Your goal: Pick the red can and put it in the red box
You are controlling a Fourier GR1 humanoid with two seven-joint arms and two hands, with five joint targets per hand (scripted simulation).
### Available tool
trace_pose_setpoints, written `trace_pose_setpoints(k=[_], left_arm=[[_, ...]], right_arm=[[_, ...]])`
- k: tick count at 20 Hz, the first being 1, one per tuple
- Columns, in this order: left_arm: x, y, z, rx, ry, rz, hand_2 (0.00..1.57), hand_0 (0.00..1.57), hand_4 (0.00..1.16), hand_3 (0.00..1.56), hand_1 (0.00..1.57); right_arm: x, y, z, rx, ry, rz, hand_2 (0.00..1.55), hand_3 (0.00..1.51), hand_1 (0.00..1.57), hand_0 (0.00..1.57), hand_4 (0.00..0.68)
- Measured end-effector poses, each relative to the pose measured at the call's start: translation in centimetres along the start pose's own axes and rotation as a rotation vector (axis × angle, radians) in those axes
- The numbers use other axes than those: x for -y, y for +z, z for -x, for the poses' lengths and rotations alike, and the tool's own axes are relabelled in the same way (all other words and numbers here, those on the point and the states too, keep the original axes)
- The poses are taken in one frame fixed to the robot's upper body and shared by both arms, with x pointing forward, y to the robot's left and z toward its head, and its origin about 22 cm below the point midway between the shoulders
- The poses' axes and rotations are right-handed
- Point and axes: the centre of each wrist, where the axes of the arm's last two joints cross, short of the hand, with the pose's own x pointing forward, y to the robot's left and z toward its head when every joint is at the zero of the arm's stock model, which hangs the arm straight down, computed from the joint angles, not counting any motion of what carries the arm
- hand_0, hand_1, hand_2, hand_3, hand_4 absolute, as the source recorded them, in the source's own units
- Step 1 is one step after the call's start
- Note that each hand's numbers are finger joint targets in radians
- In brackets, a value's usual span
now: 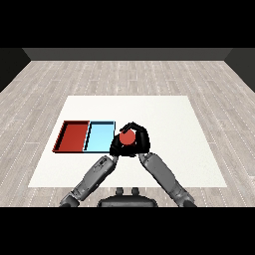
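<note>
Red can: at frame centre, just right of the light blue tray, its round top facing the camera, long axis apparently upright. Right hand: fingers and thumb curled round the can, grey forearm rising from the lower right. Left hand: close against the can's lower left side, forearm entering from the lower left; whether its fingers were spread or curled could not be told. Red tray: at left, beside the blue tray. White table: beneath all items.
</note>
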Motion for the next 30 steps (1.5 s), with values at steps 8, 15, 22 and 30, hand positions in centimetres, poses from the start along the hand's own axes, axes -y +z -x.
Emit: trace_pose_setpoints(k=[8, 15, 22, 30], left_arm=[[-0.4, -0.3, -0.1, 0.01, -0.009, -0.029, 1.57, 1.57, 1.13, 1.5, 1.57], [-0.3, -0.3, 0.0, 0.019, -0.02, -0.045, 1.57, 1.57, 1.13, 1.5, 1.57], [0.1, 0.4, 0.6, 0.026, -0.037, -0.056, 1.57, 1.57, 1.13, 1.5, 1.57], [0.1, 0.1, 0.0, 0.036, -0.026, -0.045, 1.57, 1.57, 1.14, 1.49, 1.57]], right_arm=[[-0.2, -0.3, 0.1, 0.003, -0.013, 0.011, 1.03, 0.74, 1.1, 1.1, 0.0], [-0.1, -0.2, 0.5, -0.065, 0.071, -0.061, 0.0, 0.0, 0.0, 0.0, 0.0], [0.7, 0.2, 0.2, -0.063, 0.082, -0.03, 0.0, 0.0, 0.0, 0.0, 0.0], [1.8, -1.1, -0.1, -0.061, 0.104, 0.008, 0.0, 0.0, 0.0, 0.0, 0.0]])
